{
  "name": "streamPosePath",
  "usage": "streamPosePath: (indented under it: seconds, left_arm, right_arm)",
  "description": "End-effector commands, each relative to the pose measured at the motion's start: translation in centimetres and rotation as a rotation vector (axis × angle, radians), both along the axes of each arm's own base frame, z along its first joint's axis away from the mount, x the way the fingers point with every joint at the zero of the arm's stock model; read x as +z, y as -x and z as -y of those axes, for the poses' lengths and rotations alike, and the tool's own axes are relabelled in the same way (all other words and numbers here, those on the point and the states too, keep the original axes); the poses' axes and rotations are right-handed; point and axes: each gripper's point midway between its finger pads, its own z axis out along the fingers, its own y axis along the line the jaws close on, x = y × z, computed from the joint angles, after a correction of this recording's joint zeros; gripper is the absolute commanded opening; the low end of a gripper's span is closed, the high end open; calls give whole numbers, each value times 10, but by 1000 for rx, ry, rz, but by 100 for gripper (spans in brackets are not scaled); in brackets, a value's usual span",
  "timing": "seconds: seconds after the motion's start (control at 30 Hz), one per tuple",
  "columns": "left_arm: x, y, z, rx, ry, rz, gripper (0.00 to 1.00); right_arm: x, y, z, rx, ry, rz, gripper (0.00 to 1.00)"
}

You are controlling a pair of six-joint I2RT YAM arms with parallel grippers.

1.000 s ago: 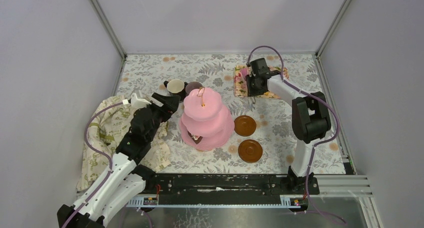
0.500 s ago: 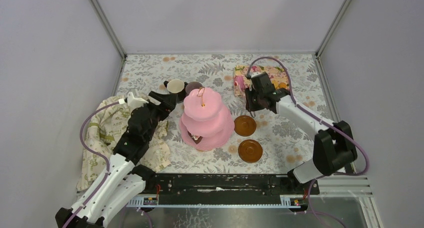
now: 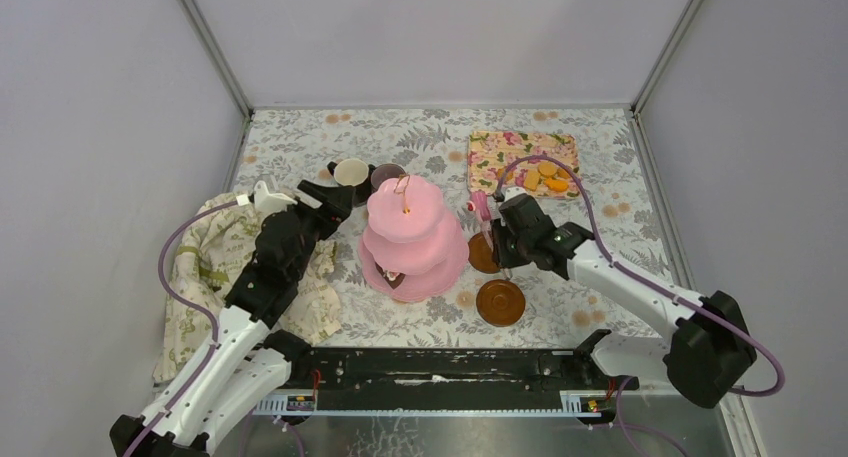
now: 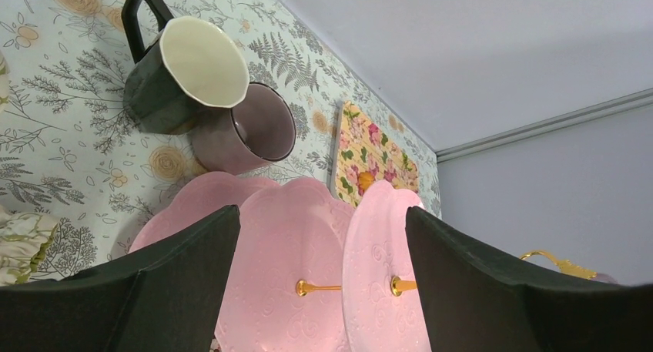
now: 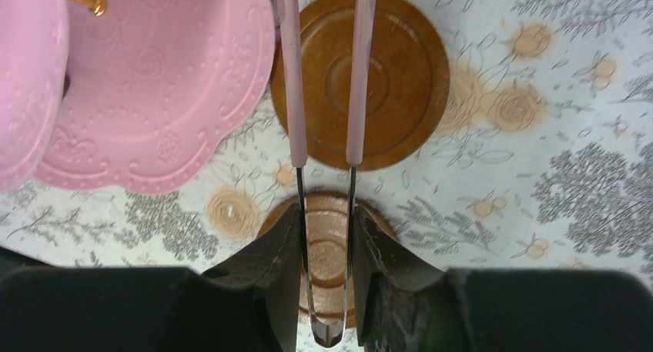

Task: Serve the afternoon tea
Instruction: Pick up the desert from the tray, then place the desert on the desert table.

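The pink three-tier cake stand (image 3: 412, 237) stands mid-table with a dark sweet (image 3: 393, 279) on its bottom tier. Two dark mugs (image 3: 350, 173) (image 3: 386, 176) sit just behind it. My left gripper (image 3: 325, 199) hangs open at the stand's left, the tiers (image 4: 285, 244) showing between its fingers. My right gripper (image 3: 497, 242) is shut on pink-handled tongs (image 5: 293, 98), above the farther brown saucer (image 3: 488, 254). The tong tips (image 3: 470, 207) point toward the back; whether they hold a sweet I cannot tell. The nearer saucer (image 3: 500, 302) lies in front. Orange sweets (image 3: 545, 177) lie on the floral tray (image 3: 500, 142).
A crumpled beige leaf-print cloth (image 3: 215, 267) lies at the left under my left arm. The floral tray sits at the back right. Grey walls close in the left, back and right sides.
My right arm has swung from the floral tray toward the front, carrying the tongs to just right of the cake stand over the saucers. The left arm has barely shifted.
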Motion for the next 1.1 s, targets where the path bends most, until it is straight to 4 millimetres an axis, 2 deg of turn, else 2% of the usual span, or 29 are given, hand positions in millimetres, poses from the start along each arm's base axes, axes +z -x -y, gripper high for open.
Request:
streamPosePath:
  seconds: [0.0, 0.27, 0.7, 0.73, 1.07]
  left_arm:
    - [21, -2, -3, 13, -8, 51, 87]
    - [17, -5, 1, 5, -7, 43, 86]
    - [15, -8, 0, 14, -18, 46, 87]
    - [15, -9, 0, 13, -19, 45, 87]
    - [10, -9, 1, 10, -20, 41, 87]
  right_arm:
    - [10, 17, -2, -35, -48, 22, 8]
    - [4, 47, -20, 17, -73, 1, 8]
    - [-10, 90, -68, 138, -39, -19, 10]
    - [-15, 97, -76, 161, -32, -25, 10]
    - [-25, 100, -93, 190, -15, -28, 10]
